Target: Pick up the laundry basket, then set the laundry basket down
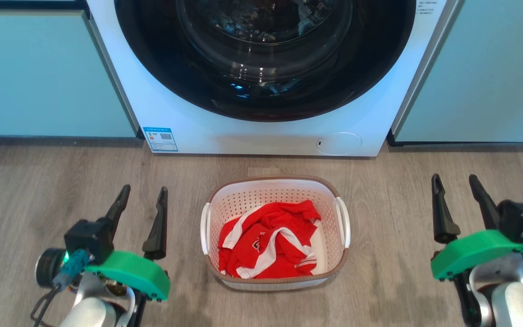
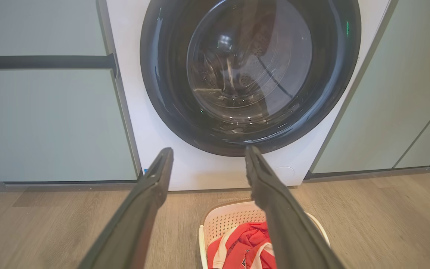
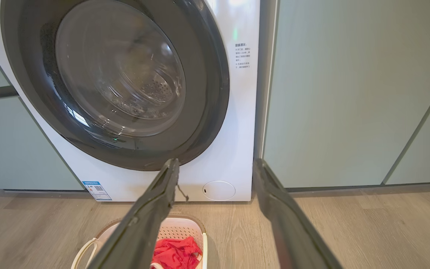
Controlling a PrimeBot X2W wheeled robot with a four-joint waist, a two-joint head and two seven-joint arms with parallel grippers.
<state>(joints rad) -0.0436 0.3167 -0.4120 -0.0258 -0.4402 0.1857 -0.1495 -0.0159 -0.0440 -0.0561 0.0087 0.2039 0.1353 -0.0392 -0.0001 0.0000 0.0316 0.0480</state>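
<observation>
small white perforated plastic laundry basket with brown rim band sat on floor. left gripper at its 9 o'clock, right gripper at its 3, both spread wide, empty, well apart from it. i judged: bring each in to white loop handle, clamp evenly, lift level so red-and-white garment won't spill. grey wood-look plank floor flat. white front-load washing machine near basket's 12, pale green cabinets flanking.

White washing machine between pale green cabinets, wooden floor.
</observation>
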